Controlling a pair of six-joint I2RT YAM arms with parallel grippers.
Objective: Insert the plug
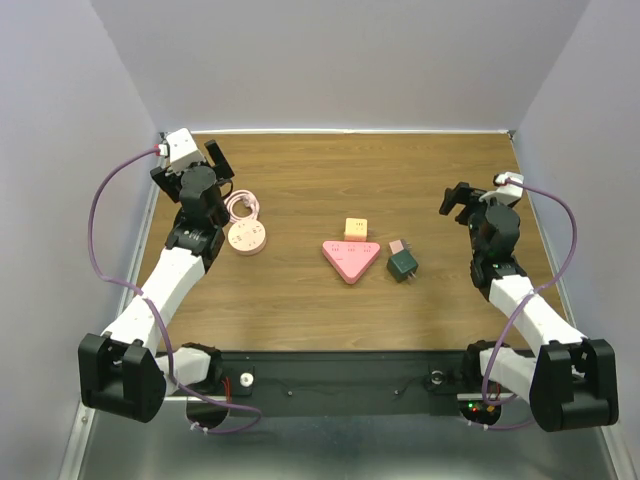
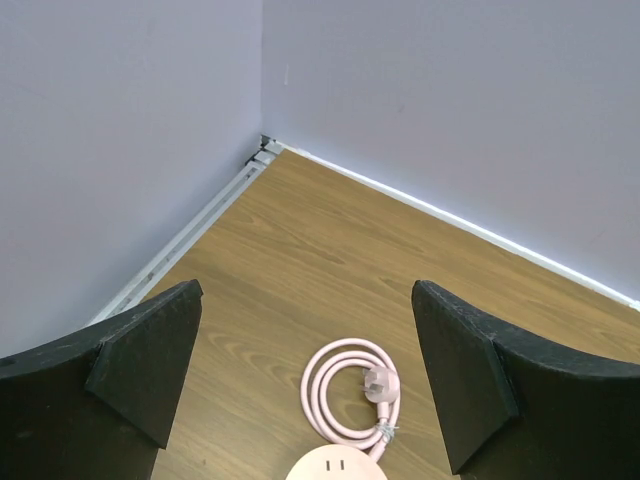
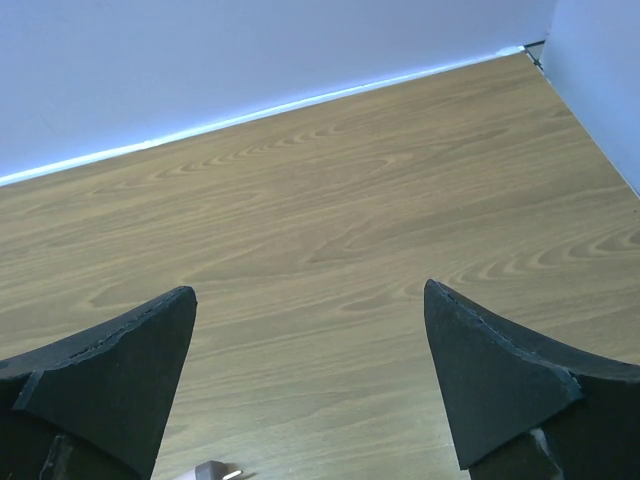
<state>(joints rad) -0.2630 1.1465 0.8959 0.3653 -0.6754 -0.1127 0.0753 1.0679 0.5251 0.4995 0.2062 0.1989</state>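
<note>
Plug [image 2: 378, 383], pale pink, lying flat on the far-left part of the table [image 1: 300, 300], at the end of its cord [image 2: 312, 395]. The cord is wound into a small loop and tied near the plug. The loop sits just beyond the round pink socket hub [image 1: 247, 238], touching or nearly touching it.

Left gripper [image 2: 306, 290] hangs above the loop, fingers spread wide, nothing between them, clear of plug and cord.

Mid-table: triangular pink socket block [image 1: 350, 260], with a yellow cube [image 1: 356, 228] just behind it. To the right of the triangle are a dark green adapter [image 1: 403, 264] and a small pink piece [image 1: 396, 246] against its far side.

Right gripper [image 3: 308, 292] is well apart at the right side, over bare wood, fingers likewise spread and holding nothing.
</note>
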